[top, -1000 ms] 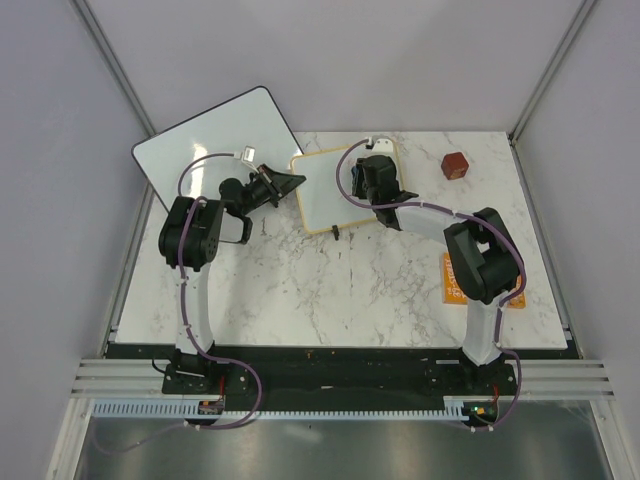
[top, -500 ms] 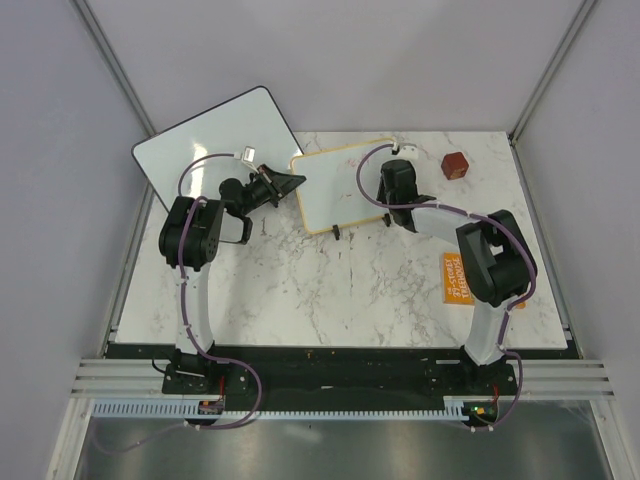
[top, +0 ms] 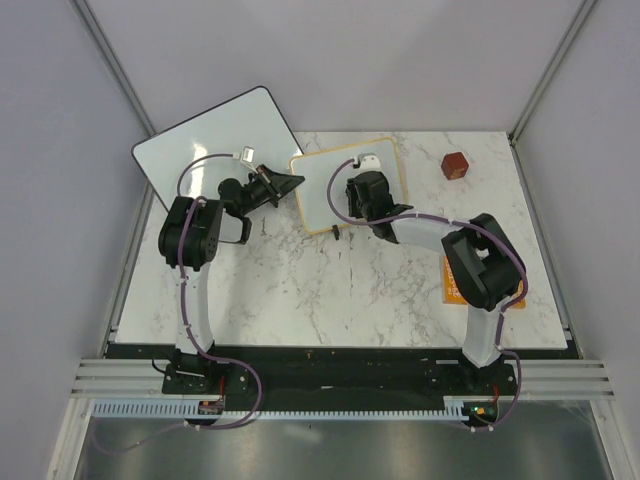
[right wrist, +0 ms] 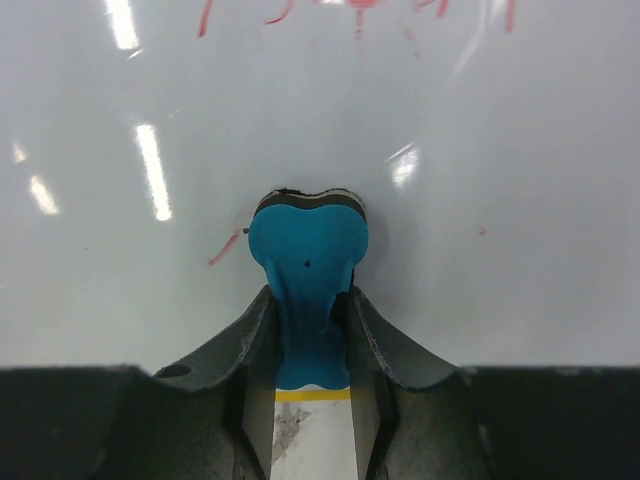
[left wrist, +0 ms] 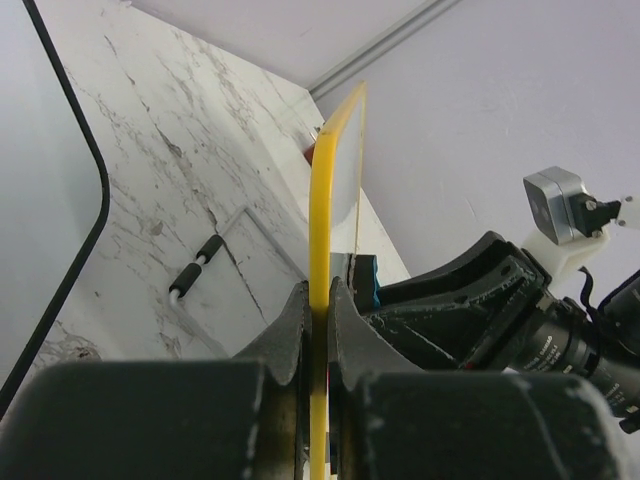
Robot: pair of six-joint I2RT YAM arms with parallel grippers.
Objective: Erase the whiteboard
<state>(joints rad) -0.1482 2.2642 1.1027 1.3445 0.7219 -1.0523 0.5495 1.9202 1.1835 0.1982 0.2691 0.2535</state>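
Blue eraser sits pinched between the right fingers, pressed flat on the whiteboard; left fingers clamp its tan frame edge; the board sits at the table's far middle, with faint red strokes on it.

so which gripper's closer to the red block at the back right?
Right. The right gripper holds a blue eraser against the whiteboard, left of the red block. The left gripper is farther left, clamped on the whiteboard's left edge.
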